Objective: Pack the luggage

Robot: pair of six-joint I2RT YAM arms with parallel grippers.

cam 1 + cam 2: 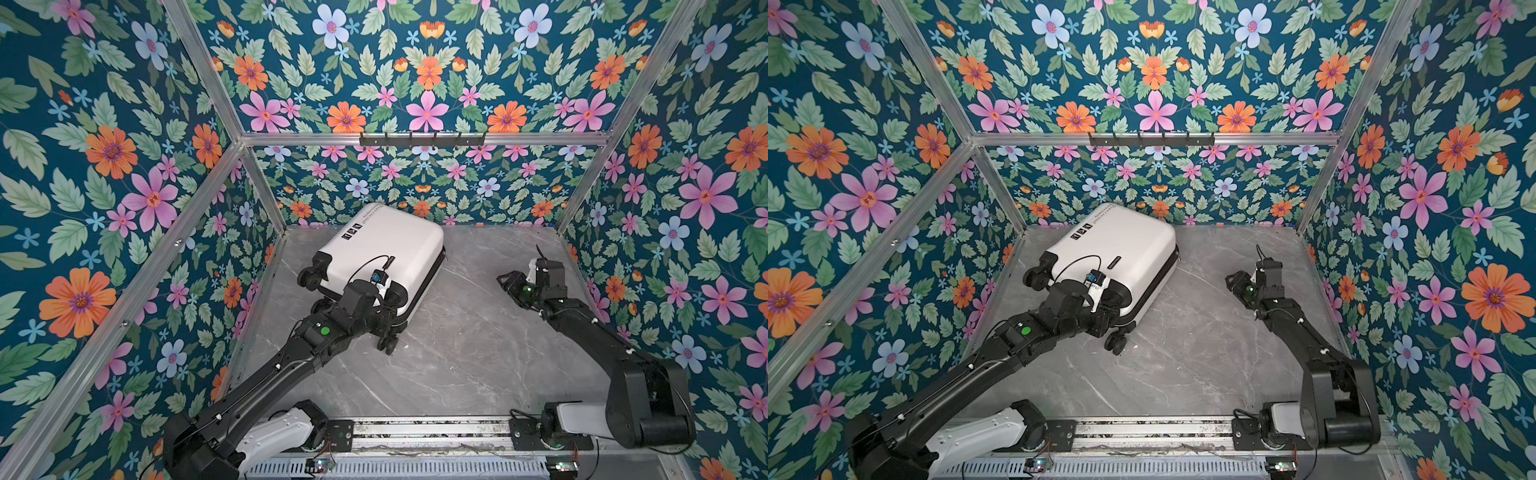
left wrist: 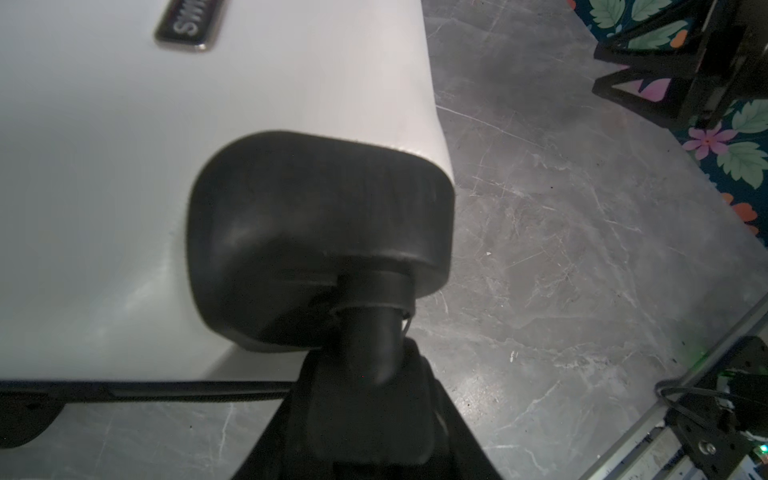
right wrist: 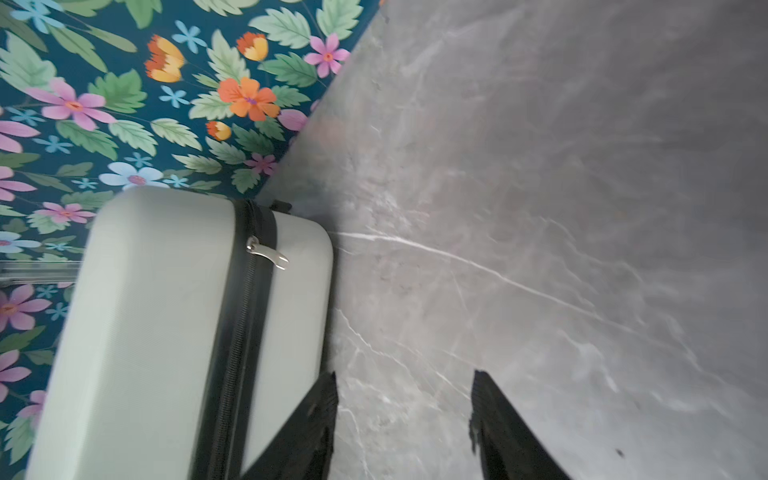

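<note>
Luggage (image 1: 382,249) is lying closed on its broad side on the grey tabletop (image 1: 457,357), toward the back left in both top views, its far end sitting near the flowered back wall (image 1: 415,187), its wheeled end facing the left arm; its black zipper (image 3: 245,332) is running shut along the seam, the metal pull (image 3: 266,254) lying against it; the left hand (image 2: 368,374) is clenching the luggage by the caster (image 2: 374,349) under the black wheel mount (image 2: 320,232) at a near corner; the right hand (image 3: 405,415) is hovering well apart to the right, released, its fingers (image 3: 316,424) standing spread above the tabletop, grasping nothing.
</note>
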